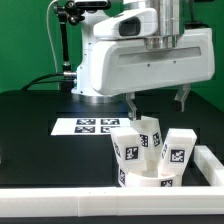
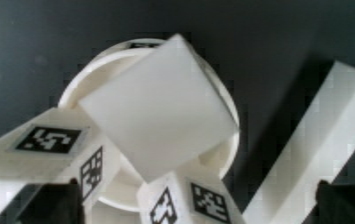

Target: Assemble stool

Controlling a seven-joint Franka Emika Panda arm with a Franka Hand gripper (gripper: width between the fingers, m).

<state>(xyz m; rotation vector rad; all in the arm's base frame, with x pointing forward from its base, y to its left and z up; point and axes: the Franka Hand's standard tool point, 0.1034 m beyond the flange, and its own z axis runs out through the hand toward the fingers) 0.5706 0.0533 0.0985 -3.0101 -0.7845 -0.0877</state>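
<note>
The white stool seat (image 1: pixel 150 179) lies flat against the rail corner, with three tagged legs standing up from it: a left leg (image 1: pixel 127 150), a middle leg (image 1: pixel 151 131) and a right leg (image 1: pixel 178 150). My gripper (image 1: pixel 157 106) hangs open just above the middle leg and grips nothing. In the wrist view the round seat (image 2: pixel 103 72) fills the middle, and one leg's blank end face (image 2: pixel 156 110) points up at the camera. Another tagged leg (image 2: pixel 49 142) leans out beside it. The dark fingertips (image 2: pixel 41 205) of the gripper (image 2: pixel 195 212) stand wide apart on either side of the legs.
A white L-shaped rail (image 1: pixel 60 197) runs along the table's near edge and up the exterior view's right side (image 1: pixel 208 160); it also shows in the wrist view (image 2: pixel 325 130). The marker board (image 1: pixel 92 127) lies flat behind the stool. The robot base (image 1: pixel 95 75) stands at the back.
</note>
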